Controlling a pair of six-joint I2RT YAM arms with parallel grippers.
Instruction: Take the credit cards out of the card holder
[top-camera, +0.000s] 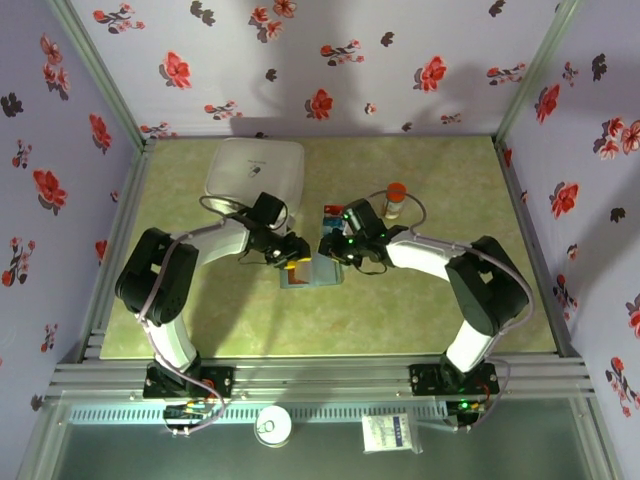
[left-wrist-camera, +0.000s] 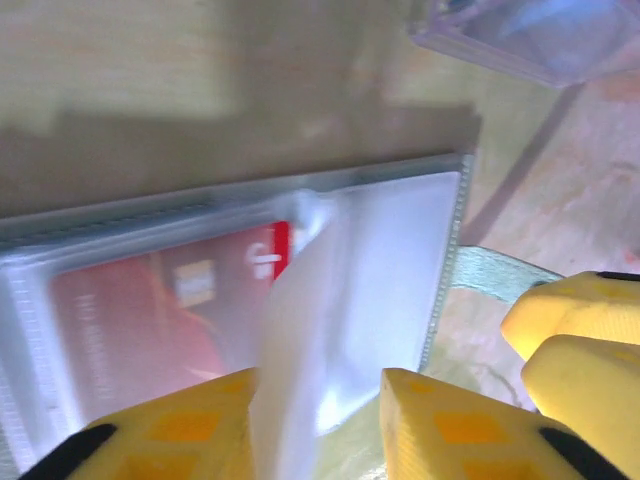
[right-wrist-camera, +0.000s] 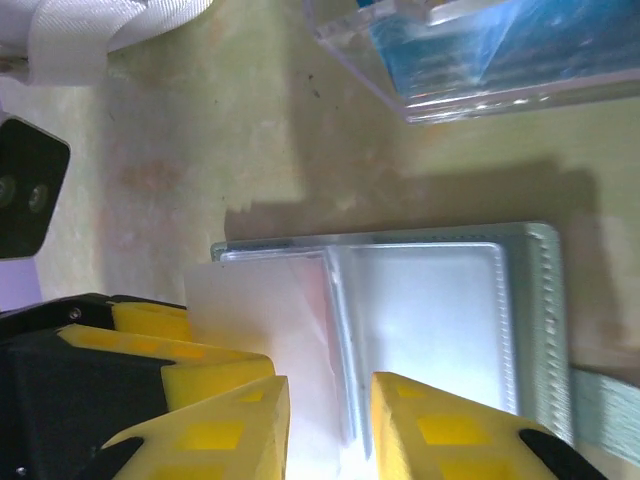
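Note:
The card holder (top-camera: 310, 272) lies open on the mat between both grippers, its clear sleeves facing up. A red credit card (left-wrist-camera: 150, 310) sits inside the left sleeve. One clear sleeve flap (left-wrist-camera: 300, 330) stands up between the fingers of my left gripper (left-wrist-camera: 315, 425); it leans on the left finger and the jaws stand apart. My right gripper (right-wrist-camera: 330, 430) hovers over the holder's middle fold (right-wrist-camera: 345, 330), jaws apart with nothing pinched. Through the flap, the red card (right-wrist-camera: 315, 290) shows faintly pink. The right gripper's fingers (left-wrist-camera: 580, 340) are close beside the left one.
A clear plastic tray (top-camera: 333, 212) with a blue card (right-wrist-camera: 480, 50) in it stands just behind the holder. A large white box (top-camera: 255, 170) is at the back left, and an orange-capped bottle (top-camera: 396, 198) at the back right. The holder's teal strap (left-wrist-camera: 490, 270) trails sideways.

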